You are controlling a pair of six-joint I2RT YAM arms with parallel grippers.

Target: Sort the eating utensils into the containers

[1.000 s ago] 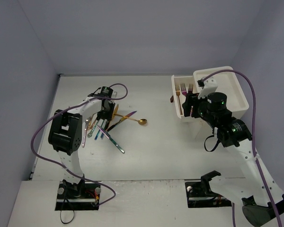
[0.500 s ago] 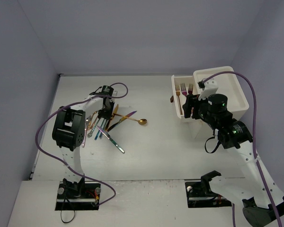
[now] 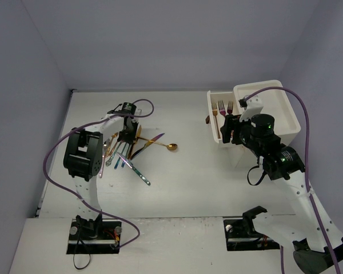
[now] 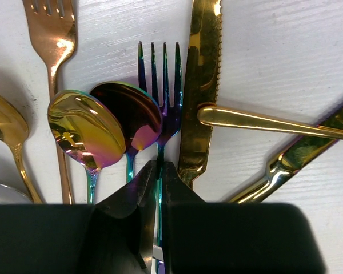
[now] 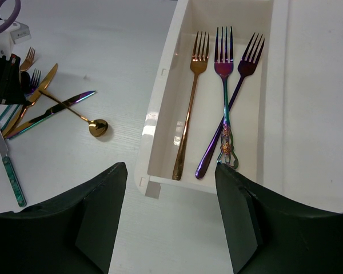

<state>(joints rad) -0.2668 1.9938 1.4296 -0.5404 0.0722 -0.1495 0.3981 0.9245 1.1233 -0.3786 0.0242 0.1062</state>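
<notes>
Table (image 3: 188, 182): white, carries everything.
Drawer unit (image 3: 286, 108): white, far right of table.
Open drawer (image 5: 160, 114): cream; holds three forks: gold fork (image 5: 188, 114), purple fork (image 5: 224, 85), dark purple fork (image 5: 248, 57), the last two with handles crossing.
Loose utensils (image 3: 131, 151): heap on table, left of centre, well apart from drawer.
Right claw (image 5: 170, 177): spread, empty, above drawer's near end.
Left claw (image 4: 157, 188): clenched on handle of iridescent fork (image 4: 163, 108), just beside gold knife (image 4: 200, 85).

Drawer (image 5: 167, 103): 1 o'clock, three forks (image 5: 224, 91) inside
Spoon (image 5: 97, 127): 9 o'clock, outside drawer
Right gripper (image 5: 170, 174): 6 o'clock, jaws apart
</notes>
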